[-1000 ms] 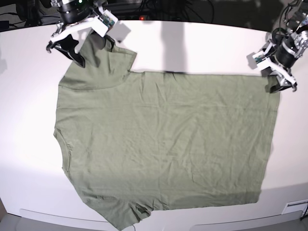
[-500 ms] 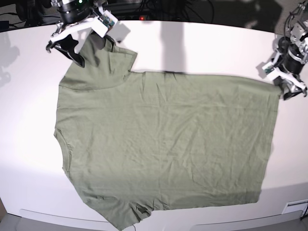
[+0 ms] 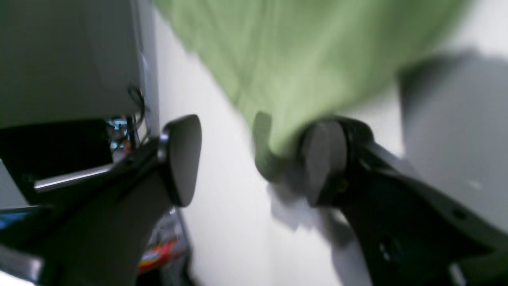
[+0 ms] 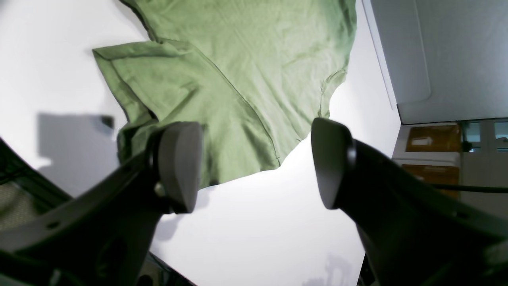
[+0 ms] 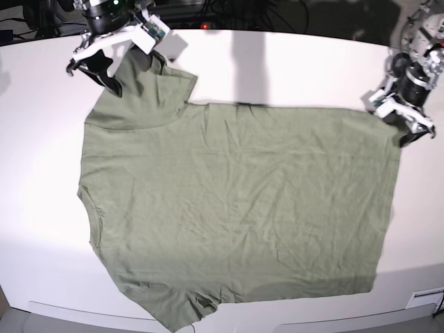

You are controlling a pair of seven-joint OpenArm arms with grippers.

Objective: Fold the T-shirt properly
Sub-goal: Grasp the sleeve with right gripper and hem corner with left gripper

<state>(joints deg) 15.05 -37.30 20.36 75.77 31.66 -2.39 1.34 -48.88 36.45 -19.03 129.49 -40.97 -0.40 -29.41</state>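
1. Looking down from the base view, you have the T-shirt (image 5: 236,208) spread flat across the white table (image 5: 291,66); it fills the middle of the frame, neck side toward the left edge, hem toward the right.
2. Your right gripper (image 5: 114,66) sits in the upper left of the base frame, over the far sleeve; in the right wrist view (image 4: 254,163) its jaws stand spread wide with sleeve cloth and some bare table between them; the left-hand pad lies over the sleeve's edge, the other pad is over bare table; nothing is pinched.
3. Your left gripper (image 5: 409,121) is at the right edge of the base frame, just beside the shirt's far hem corner; in the left wrist view (image 3: 254,159) the picture is blurred, yet the jaws read as spread apart.
4. That hem corner hangs down beside the right-hand pad (image 3: 323,159); whether cloth and pad touch, you cannot tell through the blur; the other pad stands well apart from the fabric.
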